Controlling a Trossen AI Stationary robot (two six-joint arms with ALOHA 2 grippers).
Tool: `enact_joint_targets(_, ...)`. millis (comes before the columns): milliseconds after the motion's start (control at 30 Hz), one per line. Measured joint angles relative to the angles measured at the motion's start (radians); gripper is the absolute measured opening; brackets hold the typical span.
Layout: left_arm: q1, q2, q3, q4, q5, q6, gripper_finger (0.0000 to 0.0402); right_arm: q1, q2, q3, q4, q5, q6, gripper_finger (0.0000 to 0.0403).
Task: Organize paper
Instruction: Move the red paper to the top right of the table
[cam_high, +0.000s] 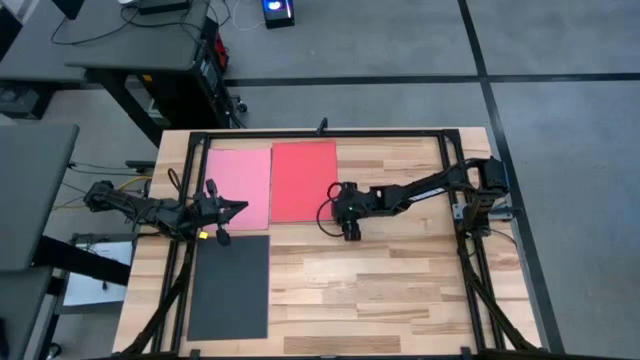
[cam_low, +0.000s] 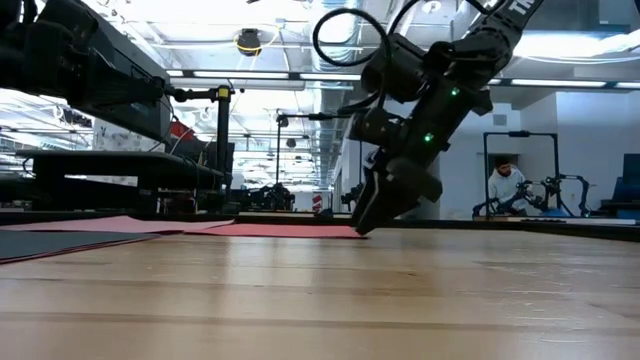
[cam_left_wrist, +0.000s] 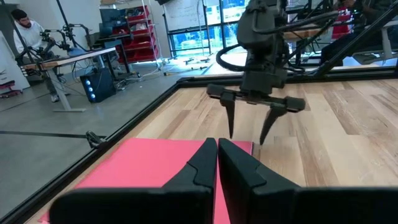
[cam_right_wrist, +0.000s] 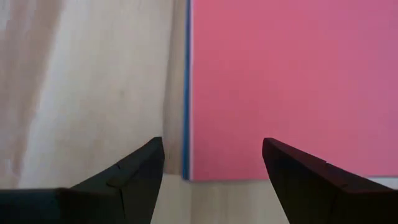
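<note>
Three sheets of paper lie flat on the wooden table: a pink one (cam_high: 240, 185) at the far left, a red one (cam_high: 304, 180) beside it, and a black one (cam_high: 230, 285) nearer the front. A thin blue edge (cam_right_wrist: 186, 93) peeks out from under the red sheet (cam_right_wrist: 292, 81). My right gripper (cam_high: 340, 208) (cam_right_wrist: 214, 152) is open and slants down over the red sheet's near right corner (cam_right_wrist: 189, 178), one finger over bare wood, the other over the sheet. My left gripper (cam_high: 240, 208) (cam_left_wrist: 217, 149) is shut and points level in from the table's left side, well above the pink sheet. My right gripper slants down from the table's right, its open fingers (cam_low: 362, 226) standing low on either side of the red sheet's corner (cam_right_wrist: 189, 178). Whether a fingertip touches the sheet or the table, I cannot tell.
A black frame (cam_high: 320, 133) runs around the table's far edge and sides. Bare wood (cam_high: 390, 280) fills the table's near right part. Beyond the table, a person (cam_low: 505, 185) sits in the room among benches and racks.
</note>
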Motion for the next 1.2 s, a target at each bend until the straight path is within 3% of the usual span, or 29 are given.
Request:
enact_joint_targets(400,0.0,0.0,0.0,0.0,0.0,0.0,0.0,-0.047,0.0,0.0,0.035,-0.013,0.032,0.026)
enact_joint_targets(733,0.0,0.0,0.0,0.0,0.0,0.0,0.0,-0.099,0.0,0.0,0.065,-0.12,0.021,0.026)
enact_joint_targets(933,0.0,0.0,0.0,0.0,0.0,0.0,0.0,-0.096,0.0,0.0,0.085,-0.128,0.003,0.026)
enact_joint_targets(1200,0.0,0.0,0.0,0.005,0.0,0.0,0.0,-0.089,0.141,0.067,0.076,-0.134,0.015,0.026)
